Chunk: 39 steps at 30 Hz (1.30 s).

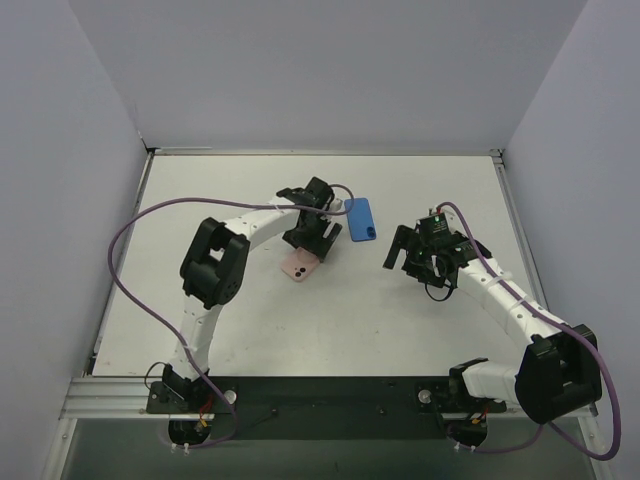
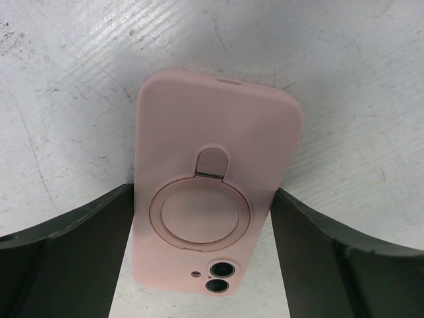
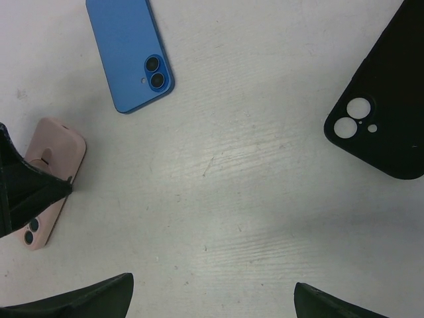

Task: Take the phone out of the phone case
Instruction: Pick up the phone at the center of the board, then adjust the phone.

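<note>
A pink phone case (image 2: pixel 212 152) with a ring stand lies back up, and camera lenses show in its cut-out. My left gripper (image 2: pixel 202 193) has a finger against each long side of it, shut on it near the camera end. In the top view this gripper (image 1: pixel 312 243) is at the table's middle, with the pink case (image 1: pixel 299 267) sticking out toward the near side. My right gripper (image 1: pixel 405 255) is open and empty to the right, over bare table (image 3: pixel 212 301). The right wrist view shows the pink case (image 3: pixel 56 149) at the left, with a left finger across it.
A bare blue phone (image 1: pixel 360 219) lies back up just right of the left gripper; it also shows in the right wrist view (image 3: pixel 129 53). An empty black case (image 3: pixel 384 112) lies at the right, with the table showing through its holes. Walls enclose the table.
</note>
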Motion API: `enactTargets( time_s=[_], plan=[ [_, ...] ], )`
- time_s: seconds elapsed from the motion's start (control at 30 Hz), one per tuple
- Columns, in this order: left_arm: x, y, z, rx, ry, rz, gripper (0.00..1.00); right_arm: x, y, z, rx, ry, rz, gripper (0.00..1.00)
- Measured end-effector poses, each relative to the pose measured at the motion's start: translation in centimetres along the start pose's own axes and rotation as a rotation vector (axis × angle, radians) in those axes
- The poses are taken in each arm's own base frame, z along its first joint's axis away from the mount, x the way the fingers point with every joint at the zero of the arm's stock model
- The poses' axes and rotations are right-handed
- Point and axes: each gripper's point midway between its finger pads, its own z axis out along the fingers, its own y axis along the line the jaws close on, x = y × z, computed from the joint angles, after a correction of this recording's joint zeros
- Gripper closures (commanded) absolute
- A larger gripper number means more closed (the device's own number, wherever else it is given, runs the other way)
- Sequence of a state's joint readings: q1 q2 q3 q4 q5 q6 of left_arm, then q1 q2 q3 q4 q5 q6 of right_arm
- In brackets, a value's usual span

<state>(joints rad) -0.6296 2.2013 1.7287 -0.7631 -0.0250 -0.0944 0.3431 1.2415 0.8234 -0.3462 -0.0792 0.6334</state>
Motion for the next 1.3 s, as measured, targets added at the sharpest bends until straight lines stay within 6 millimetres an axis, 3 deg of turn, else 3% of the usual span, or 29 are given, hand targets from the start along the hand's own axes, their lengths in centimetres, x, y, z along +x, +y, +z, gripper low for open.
enactTargets(
  time_s=[0.2,0.27,0.33,0.47,0.67,0.93,1.03,1.13,1.23,1.27,1.3],
  plan=[
    [0.1,-0.1,-0.7,0.100,-0.015,-0.148,0.64,-0.2,0.3,0.0,-0.011,-0.009,0.001,0.01],
    [0.3,-0.5,-1.0,0.138,-0.023,-0.222,0.72,-0.5,0.5,0.0,-0.024,-0.020,0.003,0.02],
    [0.7,-1.6,-1.4,0.192,-0.029,-0.310,0.77,-0.8,0.9,-0.1,-0.042,-0.032,0.008,0.02],
    [1.4,-5.2,-2.4,0.349,-0.030,-0.453,0.77,-0.8,2.1,-0.2,-0.104,-0.036,0.023,0.03],
    [1.2,-9.3,-3.1,0.538,-0.015,-0.638,0.78,1.7,5.3,0.2,-0.269,0.033,0.024,0.05],
    [-0.3,-11.2,-3.8,0.623,-0.019,-0.769,0.78,4.7,9.2,1.3,-0.379,0.120,-0.024,0.19],
    [-0.9,-11.6,-4.1,0.645,-0.025,-0.795,0.78,6.2,9.6,2.2,-0.370,0.167,-0.042,0.31],
    [-1.2,-11.8,-4.3,0.661,-0.027,-0.818,0.78,7.4,9.7,3.1,-0.357,0.204,-0.048,0.51],
    [-1.3,-11.9,-4.2,0.669,-0.027,-0.840,0.77,7.7,9.9,3.6,-0.354,0.214,-0.036,0.77],
    [-1.2,-11.8,-4.1,0.669,-0.025,-0.847,0.77,7.6,10.0,3.7,-0.355,0.212,-0.028,0.98],
    [-1.1,-11.9,-4.1,0.671,-0.021,-0.852,0.76,7.5,10.0,3.8,-0.355,0.209,-0.019,1.00]
  ],
)
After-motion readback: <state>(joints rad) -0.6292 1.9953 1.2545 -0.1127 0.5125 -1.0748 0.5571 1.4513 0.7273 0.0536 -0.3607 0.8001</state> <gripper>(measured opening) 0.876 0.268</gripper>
